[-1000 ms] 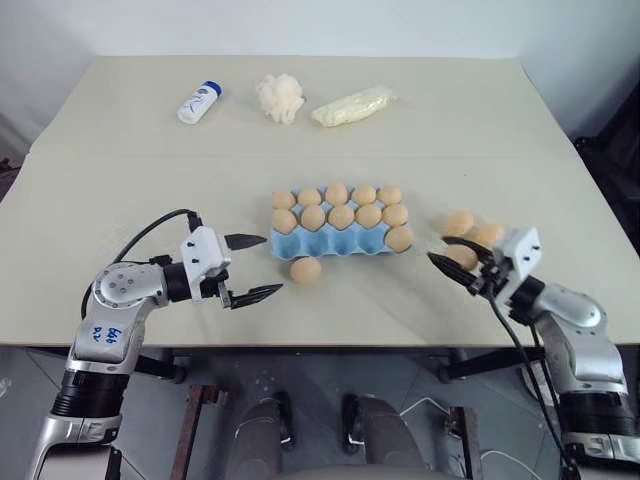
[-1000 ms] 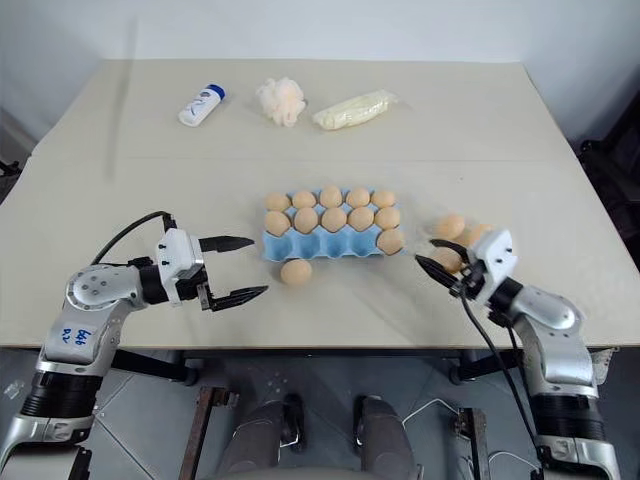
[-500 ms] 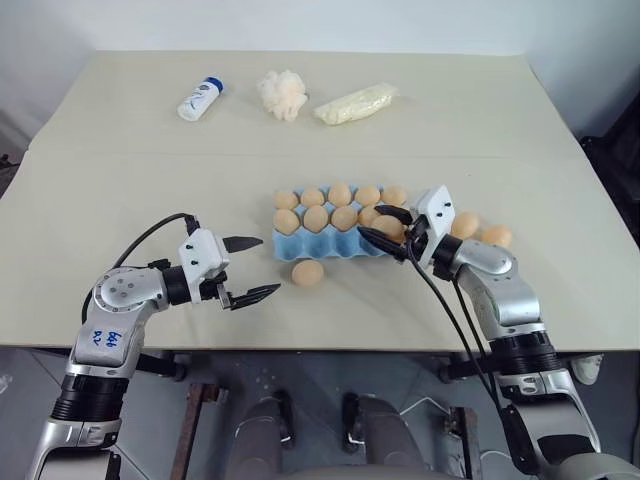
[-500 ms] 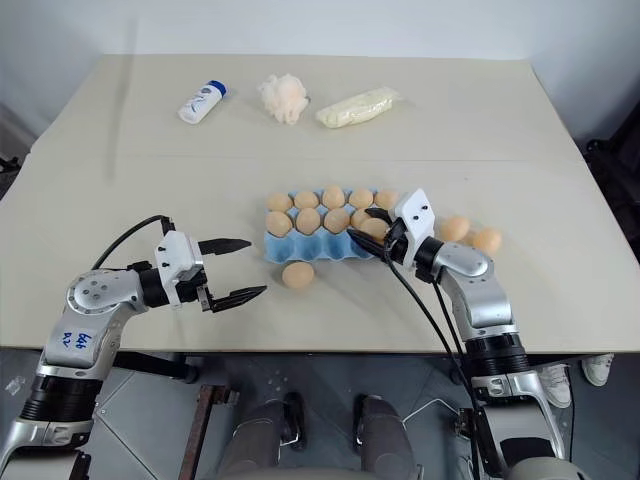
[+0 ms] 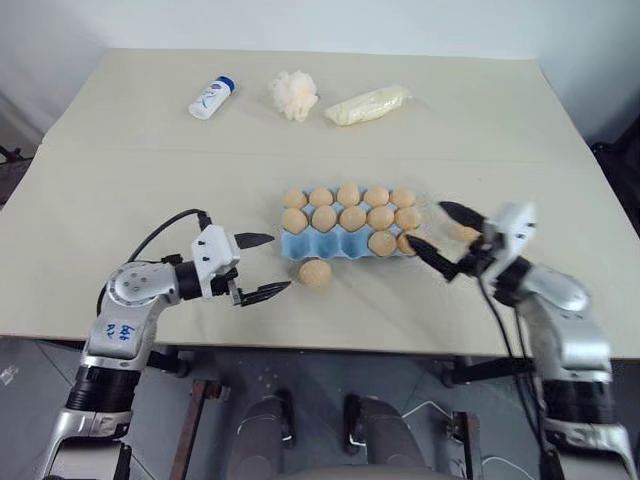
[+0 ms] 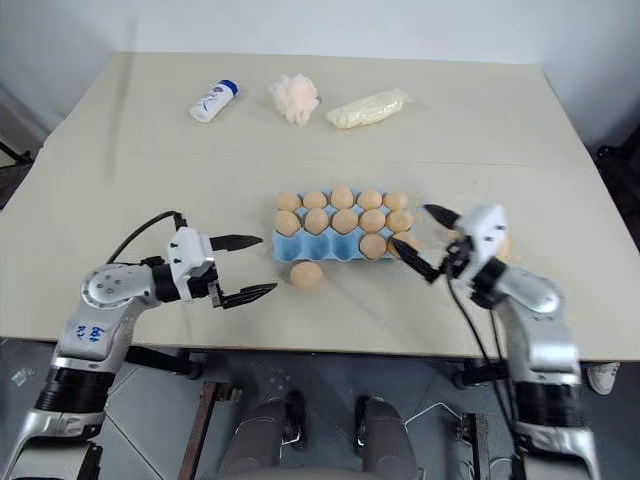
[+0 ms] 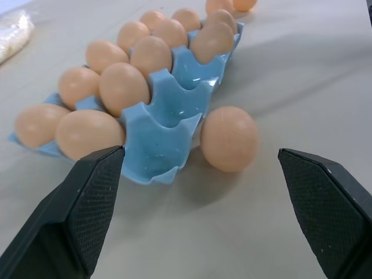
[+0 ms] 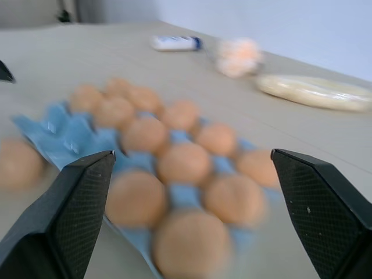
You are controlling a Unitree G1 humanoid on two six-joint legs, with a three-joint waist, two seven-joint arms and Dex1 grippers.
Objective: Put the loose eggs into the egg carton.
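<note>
The light blue egg carton (image 5: 300,246) lies mid-table, its two back rows full of tan eggs and two more in the right end of the front row. One loose egg (image 5: 315,272) rests on the table just in front of the carton. My left gripper (image 5: 280,262) is open, level with this egg and a little to its left; the left wrist view has the egg (image 7: 229,138) between and beyond its fingers (image 7: 75,232). My right gripper (image 5: 428,225) hangs open and empty just off the carton's right end. More loose eggs (image 5: 462,232) lie behind it.
Along the table's far edge lie a white bottle with a blue cap (image 5: 207,99), a pale fluffy puff (image 5: 294,96) and a cream packet (image 5: 367,105). The table's front edge runs just below both grippers.
My right gripper, shut on an egg at the right, carried it to the carton's front row, opened and drew back to the right. The front row holds one more egg. The view shifted.
</note>
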